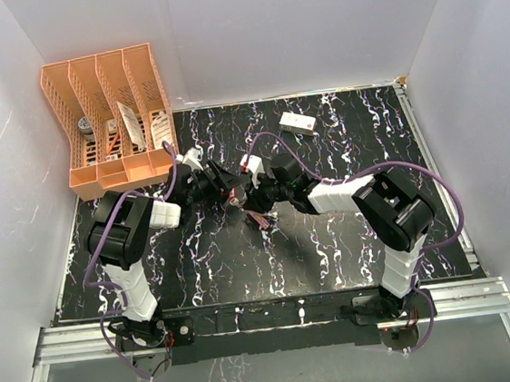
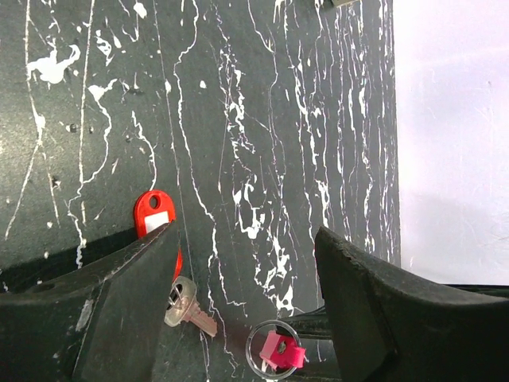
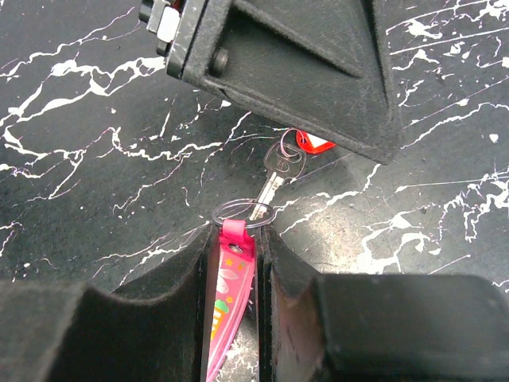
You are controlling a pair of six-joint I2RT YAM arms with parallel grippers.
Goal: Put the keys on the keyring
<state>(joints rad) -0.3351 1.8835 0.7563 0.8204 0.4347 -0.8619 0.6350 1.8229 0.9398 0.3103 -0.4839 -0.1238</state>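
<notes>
My right gripper is shut on the slim pink tag of the keyring and holds its thin metal ring out in front, low over the table. The pale metal key lies on the table with its tip pointing at the ring. In the left wrist view a small gap shows between the key and the ring. The key's red tag lies beside it, partly under one left finger. My left gripper is open, its jaws wide apart over the key. Both grippers meet mid-table.
A white rectangular box with red marks lies at the back of the black marbled table. An orange slotted organiser stands at the back left corner. White walls enclose the table on three sides.
</notes>
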